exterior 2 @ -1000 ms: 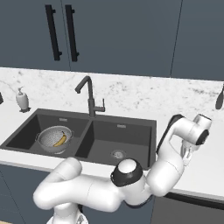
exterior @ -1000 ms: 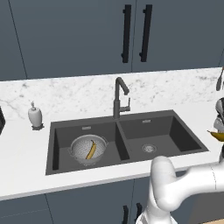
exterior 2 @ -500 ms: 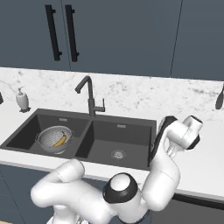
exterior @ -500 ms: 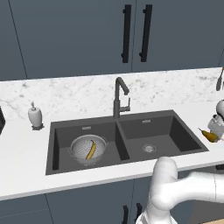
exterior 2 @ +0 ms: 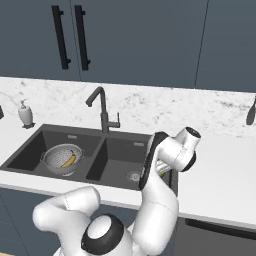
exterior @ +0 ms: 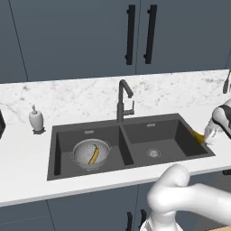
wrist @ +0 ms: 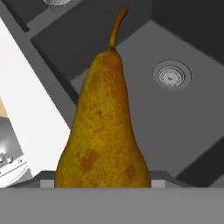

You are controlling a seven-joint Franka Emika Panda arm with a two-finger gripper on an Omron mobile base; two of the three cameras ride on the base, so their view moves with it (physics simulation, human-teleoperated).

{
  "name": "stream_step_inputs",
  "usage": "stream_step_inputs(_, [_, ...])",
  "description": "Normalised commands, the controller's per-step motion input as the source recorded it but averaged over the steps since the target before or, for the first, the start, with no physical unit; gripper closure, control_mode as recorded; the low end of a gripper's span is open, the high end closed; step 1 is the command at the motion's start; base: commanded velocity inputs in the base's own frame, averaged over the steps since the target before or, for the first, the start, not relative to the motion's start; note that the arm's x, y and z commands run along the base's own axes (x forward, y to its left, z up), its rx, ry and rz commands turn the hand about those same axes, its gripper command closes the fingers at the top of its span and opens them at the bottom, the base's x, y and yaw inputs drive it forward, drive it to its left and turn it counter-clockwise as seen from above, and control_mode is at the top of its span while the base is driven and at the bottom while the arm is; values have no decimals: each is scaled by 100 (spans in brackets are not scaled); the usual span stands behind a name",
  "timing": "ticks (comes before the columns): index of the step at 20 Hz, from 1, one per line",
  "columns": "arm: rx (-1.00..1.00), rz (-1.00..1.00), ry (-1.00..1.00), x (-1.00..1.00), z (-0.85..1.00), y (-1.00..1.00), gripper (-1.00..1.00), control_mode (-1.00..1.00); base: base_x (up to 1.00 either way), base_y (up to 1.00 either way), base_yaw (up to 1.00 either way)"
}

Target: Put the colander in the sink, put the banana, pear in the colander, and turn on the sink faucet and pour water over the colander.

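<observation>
While I am watching the hand view, the pear (wrist: 104, 127) is filling most of it, stem pointing away from the camera, and its base is sinking behind the bottom edge, so the fingertips are hidden from me. The fruit is sitting so squarely in front of the hand that I am reading the jaws as clamped around the pear, though the contact itself is out of sight. Behind it, the sink (wrist: 183, 113) is showing one steel drain (wrist: 172, 75).

From the left base view, the gripper (exterior: 208, 135) is hanging at the sink's (exterior: 176, 131) right-hand rim, cut partly by the frame edge, with only a small ochre tip of the pear (exterior: 197, 136) poking out toward the right basin. From the right base view, the arm's own wrist is covering the hand, and I am making out just a pale sliver beside the right basin of the sink (exterior 2: 120, 160).

The colander (exterior: 91, 154) is resting in the sink's left basin with the banana (exterior: 94, 154) lying inside it; the same pair, colander (exterior 2: 62, 159) and banana (exterior 2: 68, 160), is showing from the other side. The sink faucet (exterior: 122, 100) is standing behind the centre divider. A white soap dispenser (exterior: 36, 120) is standing on the table, left of the sink.
</observation>
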Motion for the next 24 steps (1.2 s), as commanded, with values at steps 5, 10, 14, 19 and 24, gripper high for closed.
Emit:
stream_step_inputs(5, [0,-21,11,-10,10,100,100,-100,0,0,0])
stream_step_inputs(10, [0,-22,1,-8,1,100,100,-100,0,0,0])
stream_step_inputs(14, [0,-18,13,-14,23,95,100,-100,0,0,0])
stream_step_inputs(19, [0,-16,17,-8,15,95,100,-100,0,0,0])
stream_step_inputs(24, [0,-13,7,-4,14,100,100,-100,0,0,0])
